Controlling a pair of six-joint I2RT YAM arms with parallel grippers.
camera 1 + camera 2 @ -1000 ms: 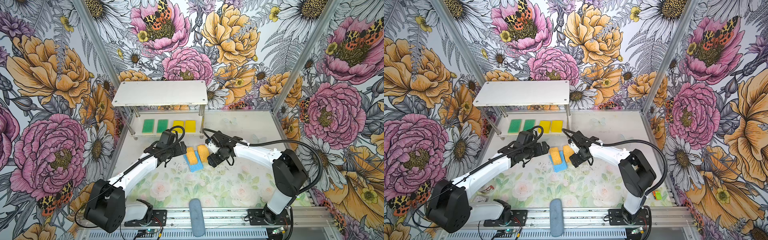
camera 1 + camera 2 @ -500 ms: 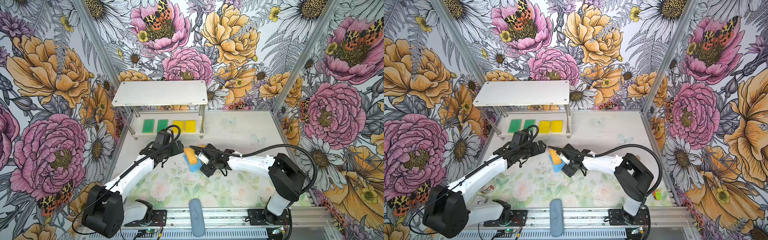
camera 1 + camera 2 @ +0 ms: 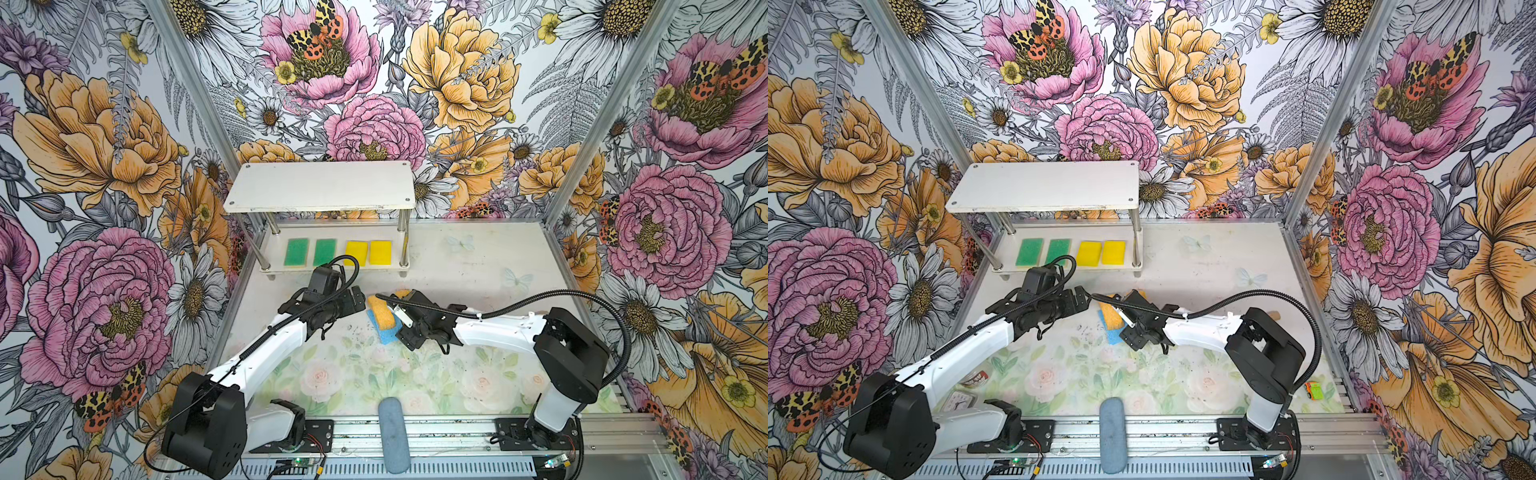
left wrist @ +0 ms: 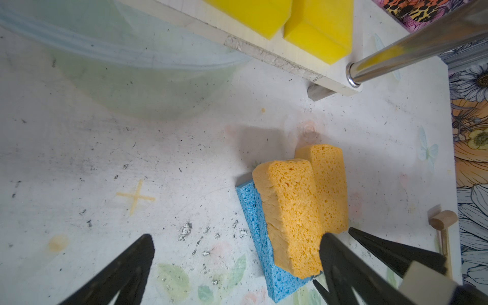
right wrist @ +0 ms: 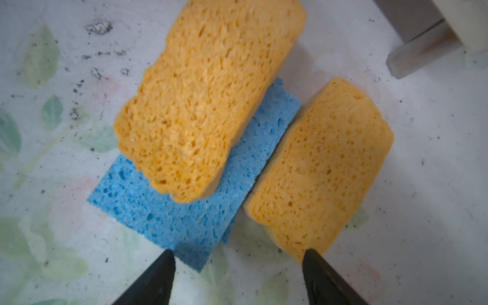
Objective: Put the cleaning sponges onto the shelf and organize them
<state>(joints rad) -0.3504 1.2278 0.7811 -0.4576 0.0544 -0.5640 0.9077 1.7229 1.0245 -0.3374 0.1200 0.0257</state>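
green sponges [image 3: 296, 251] and yellow sponges [image 3: 380, 252] lie on the lower shelf [image 3: 276, 250].

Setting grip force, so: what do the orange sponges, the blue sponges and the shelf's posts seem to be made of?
Orange sponges: soft, matte cellulose-type foam, judging by big irregular pores. Blue sponges: similar matte foam, thinner and finer-pored. Shelf posts: polished metal, likely steel or chrome-plated; one mirrors the yellow sponge beside it.
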